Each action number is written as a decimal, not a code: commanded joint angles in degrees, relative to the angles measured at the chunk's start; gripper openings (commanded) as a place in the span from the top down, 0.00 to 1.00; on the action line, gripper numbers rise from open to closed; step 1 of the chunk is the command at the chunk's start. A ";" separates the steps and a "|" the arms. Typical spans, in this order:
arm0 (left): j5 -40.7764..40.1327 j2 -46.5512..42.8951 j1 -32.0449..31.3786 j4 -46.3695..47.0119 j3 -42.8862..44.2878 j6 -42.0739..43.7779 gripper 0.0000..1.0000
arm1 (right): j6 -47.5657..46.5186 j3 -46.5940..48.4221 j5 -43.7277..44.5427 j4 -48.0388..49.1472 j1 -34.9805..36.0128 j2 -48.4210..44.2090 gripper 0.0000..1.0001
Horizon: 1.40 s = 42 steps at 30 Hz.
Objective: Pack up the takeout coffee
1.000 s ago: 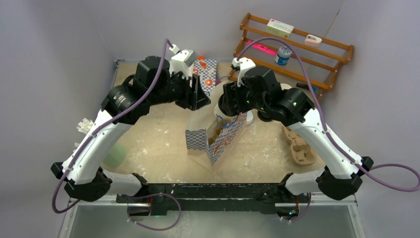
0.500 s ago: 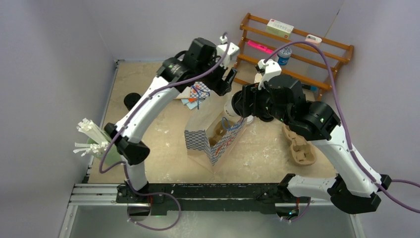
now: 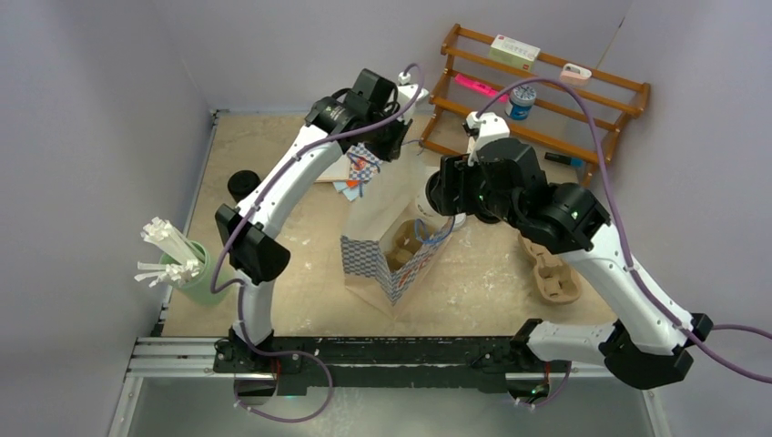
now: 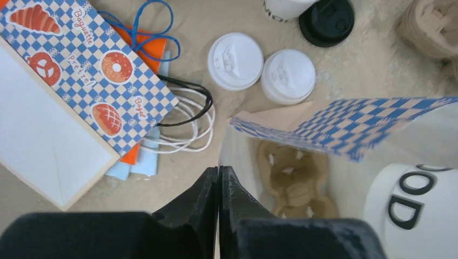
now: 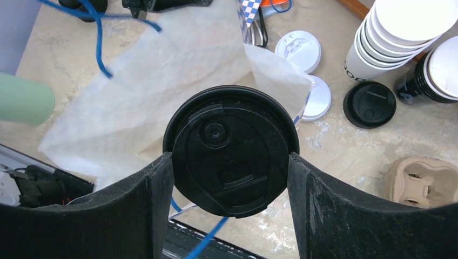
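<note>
Left arm shifted a short way and came down at the far side of the standing checkered bag, so the green cup of straws left of the bag is now uncovered. Half a second back the left gripper had its fingers apart. Now they're pressed together right at the bag's far rim; can't tell if paper is caught between them. Meanwhile the right gripper barely moved: fingers spread wide, clamped on either side of the takeout coffee, black lid up, cup hanging over the bag's open mouth. Cardboard carrier sits inside the bag. Beyond the bag: two white lids side by side, a loose black lid, a flat bakery-print bag with cord handles. Right of the bag: stack of lidless cups, second carrier.
</note>
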 commanded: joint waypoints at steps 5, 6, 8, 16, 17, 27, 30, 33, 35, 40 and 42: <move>3.08 -10.08 6.25 1.96 -11.27 -8.88 1.00 | 1.99 2.20 -0.17 4.40 0.10 5.14 0.73; 2.97 -13.93 6.87 2.82 -13.53 -10.32 1.00 | 2.16 2.73 -1.52 4.98 0.01 5.84 0.74; 2.61 -19.31 8.25 3.72 -18.06 -12.56 1.00 | 2.19 3.77 -3.72 6.12 0.11 7.26 0.73; 0.17 -38.87 10.32 12.98 -39.36 -24.15 0.99 | 1.67 13.66 -6.53 5.81 0.08 18.96 0.71; -0.18 -41.05 10.36 14.80 -42.50 -25.95 0.99 | 1.56 14.64 -6.00 6.36 0.12 20.03 0.71; -1.07 -54.87 10.45 30.17 -61.04 -40.20 0.95 | -1.47 35.49 -3.97 4.56 0.10 35.96 0.72; -0.13 -57.43 10.45 31.95 -62.45 -42.11 0.84 | -2.69 41.15 -6.08 3.05 0.12 39.16 0.72; -0.94 -58.73 10.45 30.36 -61.94 -39.28 0.57 | -3.65 41.92 -8.84 2.27 0.48 39.82 0.72; -5.55 -58.53 10.45 26.22 -59.15 -34.60 0.42 | -4.20 38.65 -10.26 3.71 1.04 38.08 0.72; -10.86 -54.20 10.45 17.18 -49.79 -22.21 0.30 | -4.39 33.47 -9.45 3.64 2.42 33.41 0.72; -9.25 -51.43 10.45 15.29 -46.33 -18.09 0.30 | -4.28 32.96 -8.73 1.83 2.88 32.17 0.72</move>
